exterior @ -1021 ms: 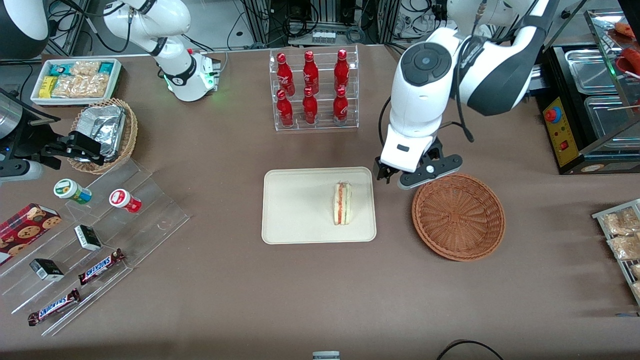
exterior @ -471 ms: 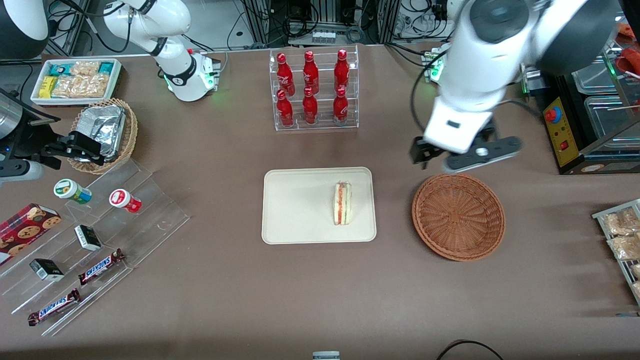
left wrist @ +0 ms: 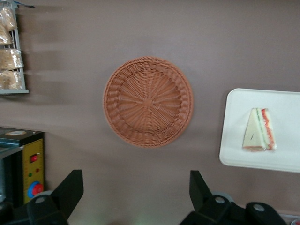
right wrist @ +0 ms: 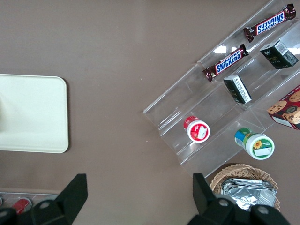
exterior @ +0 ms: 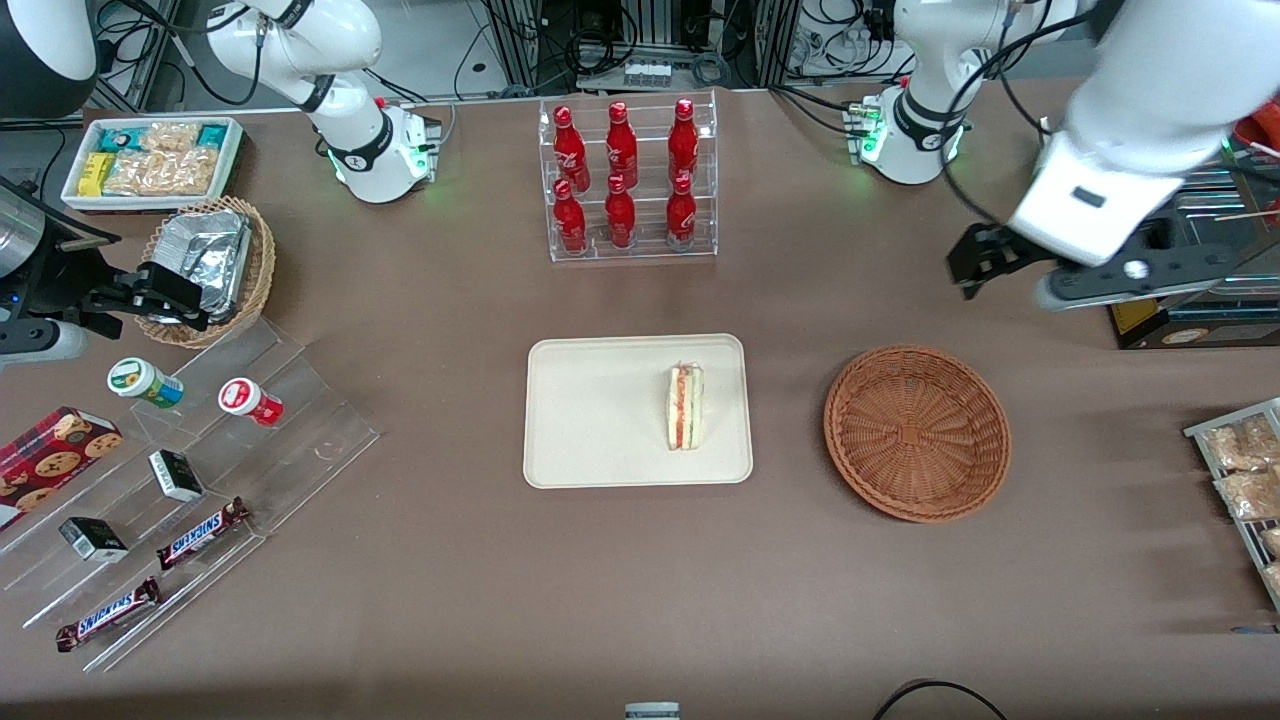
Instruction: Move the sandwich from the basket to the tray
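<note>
Front view, sandwich: the sandwich [exterior: 685, 406] lies flat on the tray [exterior: 590, 420], near the rim that faces the basket [exterior: 917, 433], which I judge the short carry explains.
Front view, basket: nothing in it, so the job looks done from here.
Front view, my pincer: my pincer [exterior: 1035, 270] hangs high above the bench [exterior: 640, 580], toward my own end, well apart from basket and tray; at this angle its fingers are hard to read.
Left wrist view, pincer: my two fingers [left wrist: 70, 187] stand wide apart, holding nothing and touching nothing.
Left wrist view, goods: the bare basket [left wrist: 148, 101] sits beside the tray [left wrist: 236, 126], where the sandwich [left wrist: 259, 136] rests with its red and green filling showing.
Right wrist view, tray: only one end of the tray [right wrist: 33, 115] shows; the sandwich is out of sight.
</note>
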{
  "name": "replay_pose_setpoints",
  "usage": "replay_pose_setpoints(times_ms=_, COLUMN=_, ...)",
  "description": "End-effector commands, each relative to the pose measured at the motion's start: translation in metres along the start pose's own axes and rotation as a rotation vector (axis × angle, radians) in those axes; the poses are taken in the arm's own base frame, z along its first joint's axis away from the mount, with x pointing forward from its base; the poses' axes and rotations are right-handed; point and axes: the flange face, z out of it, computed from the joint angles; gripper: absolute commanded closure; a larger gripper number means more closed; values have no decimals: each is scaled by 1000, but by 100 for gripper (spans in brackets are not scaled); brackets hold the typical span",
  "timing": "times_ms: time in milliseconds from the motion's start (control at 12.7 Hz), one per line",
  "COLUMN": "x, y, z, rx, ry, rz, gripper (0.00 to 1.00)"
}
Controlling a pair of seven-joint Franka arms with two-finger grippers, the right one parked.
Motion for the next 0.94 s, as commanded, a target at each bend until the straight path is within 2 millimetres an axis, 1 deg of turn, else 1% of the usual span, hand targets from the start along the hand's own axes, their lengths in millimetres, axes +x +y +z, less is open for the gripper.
replay_pose_setpoints(times_ms=0, x=1, y=-39, z=-14, rx=-41, ry=-13, rz=28, gripper=0)
replay_pose_setpoints(times_ms=79, x=-2, y=-46, z=-18, rx=-44, ry=-9, rz=44, gripper=0)
replay_pose_setpoints(times_ms=157, x=-3, y=-62, z=-16, rx=-38, ry=-34, rz=37, gripper=0)
replay_pose_setpoints(times_ms=236, x=-4, y=-71, z=-13, rx=-44, ry=-61, rz=54, gripper=0)
replay_pose_setpoints(times_ms=393, x=-3, y=-105, z=-15, rx=-120, ry=-78, rz=29, gripper=0)
replay_pose_setpoints(times_ms=471, x=-4, y=-110, z=-16, rx=-124, ry=-78, rz=26, gripper=0)
replay_pose_setpoints(times_ms=707, x=-7, y=-108, z=-9, rx=-112, ry=-121, rz=33, gripper=0)
replay_pose_setpoints(times_ms=864, x=-6, y=-98, z=18, rx=-107, ry=-175, rz=71, gripper=0)
